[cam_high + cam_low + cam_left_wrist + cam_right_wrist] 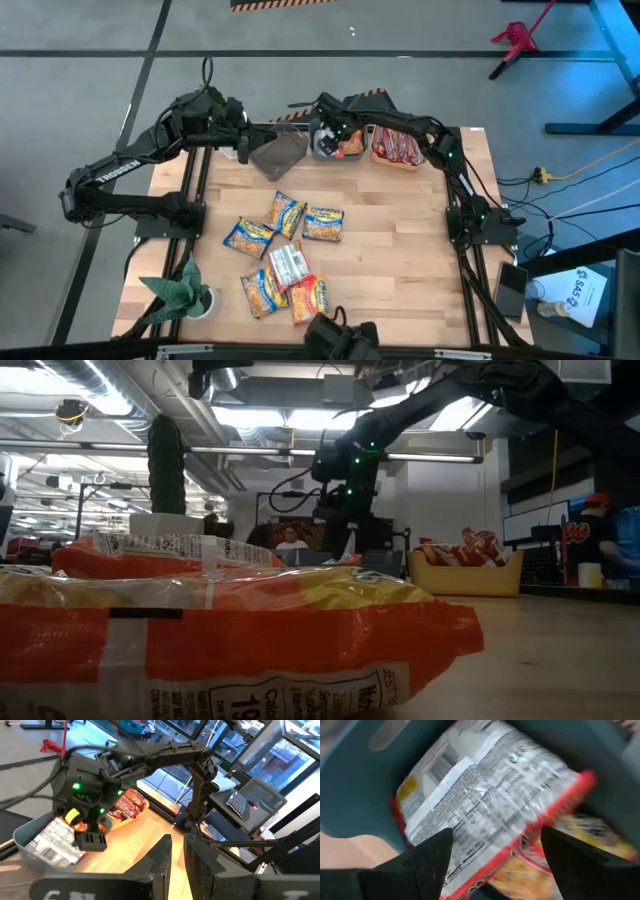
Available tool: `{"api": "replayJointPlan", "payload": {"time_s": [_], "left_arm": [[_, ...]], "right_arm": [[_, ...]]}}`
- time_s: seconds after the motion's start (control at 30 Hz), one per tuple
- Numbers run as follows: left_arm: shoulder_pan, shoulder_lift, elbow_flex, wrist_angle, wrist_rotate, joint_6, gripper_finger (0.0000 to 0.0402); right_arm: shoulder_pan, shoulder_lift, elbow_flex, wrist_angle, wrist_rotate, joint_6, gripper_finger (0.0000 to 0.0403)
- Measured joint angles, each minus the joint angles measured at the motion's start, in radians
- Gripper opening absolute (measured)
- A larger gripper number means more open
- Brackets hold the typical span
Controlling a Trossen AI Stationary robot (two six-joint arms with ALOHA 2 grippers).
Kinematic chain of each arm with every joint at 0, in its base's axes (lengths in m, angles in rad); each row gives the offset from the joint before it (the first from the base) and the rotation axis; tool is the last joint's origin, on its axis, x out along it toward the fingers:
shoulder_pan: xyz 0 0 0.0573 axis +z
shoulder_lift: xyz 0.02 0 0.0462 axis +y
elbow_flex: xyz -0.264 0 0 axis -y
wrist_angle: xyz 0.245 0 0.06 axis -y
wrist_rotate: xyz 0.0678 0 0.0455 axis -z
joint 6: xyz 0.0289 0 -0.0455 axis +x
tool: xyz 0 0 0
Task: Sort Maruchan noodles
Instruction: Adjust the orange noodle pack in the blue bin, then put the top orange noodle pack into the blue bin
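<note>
Several Maruchan packets (pixel 285 255) lie flat on the near half of the wooden table; one orange packet (pixel 250 630) fills the low view. My right gripper (pixel 495 860) hangs open over the teal bin (pixel 355 790) at the far edge. A packet (pixel 490 805) lies in that bin, printed silver back up with a red-orange border, and the fingers stand on either side above it. My left gripper (pixel 179 862) is shut and holds nothing, hovering left of the grey bin (pixel 278 155). In the left wrist view the right gripper (pixel 92 839) shows above the bin's packets (pixel 50 840).
A yellow bin (pixel 395 148) with red packets stands right of the teal bin on the far edge. A small potted plant (pixel 185 290) sits at the near left corner. Bare wood lies on the table's right half. People (pixel 595 535) show in the room behind.
</note>
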Motion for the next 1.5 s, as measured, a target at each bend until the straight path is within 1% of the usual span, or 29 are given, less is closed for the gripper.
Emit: {"api": "replayJointPlan", "payload": {"time_s": [0.1,0.13,0.2,0.3,0.43,0.47,0.5,0.57,0.63,0.7,0.8,0.9,0.97,1.03,1.13,1.2,1.3,1.4,1.5], "left_arm": [[0.000,0.000,0.000,0.000,-0.003,0.000,0.0043],[0.000,0.000,0.000,0.000,-0.006,0.000,0.0043],[0.000,0.000,0.000,0.000,-0.013,0.000,0.0043],[0.000,0.000,0.000,0.000,-0.017,0.000,0.0043],[0.000,0.000,0.000,0.000,-0.017,0.001,0.0043],[0.000,0.000,0.000,0.000,-0.017,0.001,0.0043],[0.000,0.000,0.000,0.000,-0.017,0.001,0.0043],[0.000,0.000,0.000,0.000,-0.017,0.001,0.0043],[0.000,0.000,0.000,0.000,-0.017,0.002,0.0043],[0.000,0.000,0.000,0.000,-0.016,0.002,0.0043],[0.000,0.000,0.000,0.000,-0.003,0.002,0.0043],[0.000,0.000,0.000,0.000,0.020,0.001,0.0043],[0.000,0.000,0.000,0.004,0.043,0.001,0.0043],[0.000,-0.011,0.000,0.011,0.088,-0.005,0.0043],[-0.001,-0.045,0.000,0.028,0.144,0.001,0.0043],[0.000,-0.072,0.000,0.024,0.145,0.002,0.0043],[0.000,-0.110,0.000,0.027,0.142,0.002,0.0043],[0.000,-0.139,0.000,0.023,0.142,0.002,0.0043],[0.000,-0.158,0.000,0.022,0.138,0.002,0.0043]], "right_arm": [[0.000,-0.005,-0.041,0.053,-0.053,0.019,0.0288],[0.000,-0.006,-0.048,0.061,-0.067,0.028,0.0280],[-0.001,-0.006,-0.050,0.061,-0.076,0.041,0.0251],[0.003,-0.005,-0.040,0.060,-0.071,0.024,0.0178],[0.008,-0.001,0.007,0.048,-0.070,-0.024,0.0053],[0.010,0.000,0.025,0.050,-0.069,-0.044,0.0029],[0.010,0.002,0.045,0.050,-0.067,-0.059,0.0017],[0.011,0.002,0.079,0.045,-0.052,-0.047,0.0022],[0.011,0.000,0.096,0.029,-0.033,-0.018,0.0041],[0.008,0.001,0.102,0.021,-0.029,-0.035,0.0061],[0.008,0.001,0.105,0.006,-0.027,-0.075,0.0097],[0.009,0.001,0.105,-0.005,-0.027,-0.094,0.0144],[0.009,-0.001,0.105,-0.007,-0.053,-0.097,0.0175],[0.012,-0.020,0.103,-0.047,-0.100,-0.152,0.0199],[0.039,-0.086,0.104,-0.138,-0.081,-0.228,0.0219],[0.072,-0.126,0.107,-0.202,-0.047,-0.258,0.0221],[0.153,-0.164,0.105,-0.305,-0.042,-0.282,0.0220],[0.288,-0.181,0.106,-0.343,-0.056,-0.272,0.0219],[0.435,-0.181,0.083,-0.300,-0.057,-0.176,0.0219]]}}
